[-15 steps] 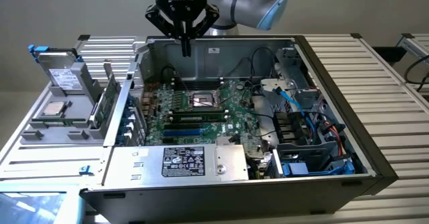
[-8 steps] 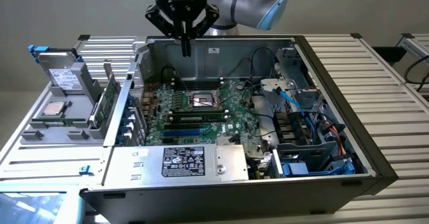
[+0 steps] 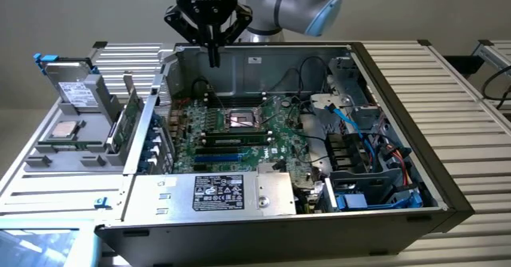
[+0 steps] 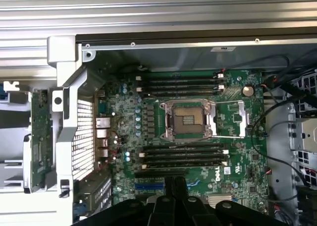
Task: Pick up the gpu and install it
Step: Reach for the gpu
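The gpu stands on edge in a rack, probably so it can be pinched from above. It sits well below the gripper, off to the exterior view's left. The gripper, marked ROBOTIQ, hangs over the case with fingers pressed together, holding nothing. Beneath it the motherboard reads DELL.

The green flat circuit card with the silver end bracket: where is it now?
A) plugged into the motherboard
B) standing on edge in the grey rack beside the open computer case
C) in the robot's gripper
B: the green circuit card stands in the grey rack; the black gripper is shut, empty.
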{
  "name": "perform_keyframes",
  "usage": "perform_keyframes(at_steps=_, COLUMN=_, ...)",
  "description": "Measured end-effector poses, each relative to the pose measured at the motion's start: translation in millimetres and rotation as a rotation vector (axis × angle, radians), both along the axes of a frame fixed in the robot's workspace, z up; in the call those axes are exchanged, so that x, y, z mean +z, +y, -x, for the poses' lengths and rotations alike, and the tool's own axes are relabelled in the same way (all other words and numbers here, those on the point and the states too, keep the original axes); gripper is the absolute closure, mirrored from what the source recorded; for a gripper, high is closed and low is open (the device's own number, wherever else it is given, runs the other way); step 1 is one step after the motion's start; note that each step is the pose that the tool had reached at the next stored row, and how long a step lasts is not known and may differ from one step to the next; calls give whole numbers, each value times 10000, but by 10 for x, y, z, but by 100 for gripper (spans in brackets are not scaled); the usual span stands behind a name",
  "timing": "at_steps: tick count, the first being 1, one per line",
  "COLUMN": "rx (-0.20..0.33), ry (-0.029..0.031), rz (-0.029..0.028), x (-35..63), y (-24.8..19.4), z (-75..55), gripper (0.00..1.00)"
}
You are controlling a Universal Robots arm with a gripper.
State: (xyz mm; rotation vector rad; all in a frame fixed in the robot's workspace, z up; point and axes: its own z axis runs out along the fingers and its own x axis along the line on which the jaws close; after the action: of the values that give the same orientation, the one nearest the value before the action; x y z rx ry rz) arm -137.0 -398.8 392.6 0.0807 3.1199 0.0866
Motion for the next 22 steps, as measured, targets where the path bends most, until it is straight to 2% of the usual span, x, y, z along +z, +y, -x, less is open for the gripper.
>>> perform_keyframes(at_steps=7, rx=0, ry=4, rz=-17, x=-1, y=5, z=316, gripper=88)
perform_keyframes(at_steps=19, rx=0, ry=45, rz=-124, x=-9, y=13, z=861, gripper=88)
perform_keyframes(at_steps=22, rx=0, ry=49, rz=-136, x=-14, y=19, z=1000, gripper=88)
